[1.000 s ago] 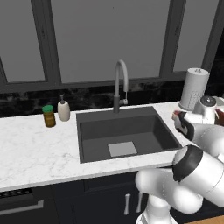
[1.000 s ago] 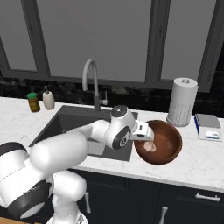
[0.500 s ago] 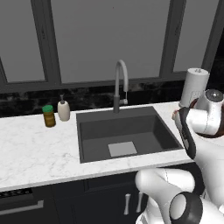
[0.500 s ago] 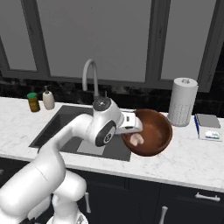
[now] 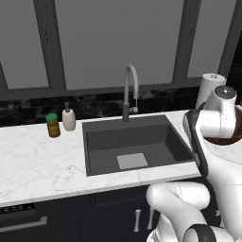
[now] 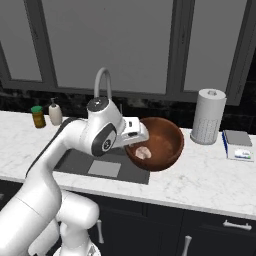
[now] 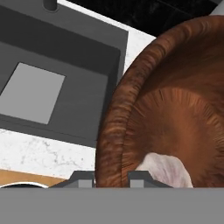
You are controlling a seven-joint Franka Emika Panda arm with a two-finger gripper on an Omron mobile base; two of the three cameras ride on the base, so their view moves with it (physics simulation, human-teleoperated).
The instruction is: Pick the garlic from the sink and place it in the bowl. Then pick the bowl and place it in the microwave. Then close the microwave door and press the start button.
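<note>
1. Left base view: you've got one dark matte rectangular sink [image 5: 134, 146] at centre, one curved grey faucet [image 5: 130, 90], two small bottles [image 5: 61, 121] at left.
2. Right base view: one glossy wood-grain bowl [image 6: 161, 144], centre frame, tilted, one pale garlic [image 6: 143, 153] inside.
3. Hand view: gripper [image 7: 112, 178] clamped on the bowl's rim, bottom centre.

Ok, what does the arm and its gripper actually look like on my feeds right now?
The arm is glossy white, built of rounded tubular links with dark grey bands and round dark caps at the joints. In the left base view a dark strip runs along its forearm. The hand is a white boxy block. The gripper ends in two small dark grey, squared finger tips. No cables are visible, but there is a small round logo on a joint cap.
</note>
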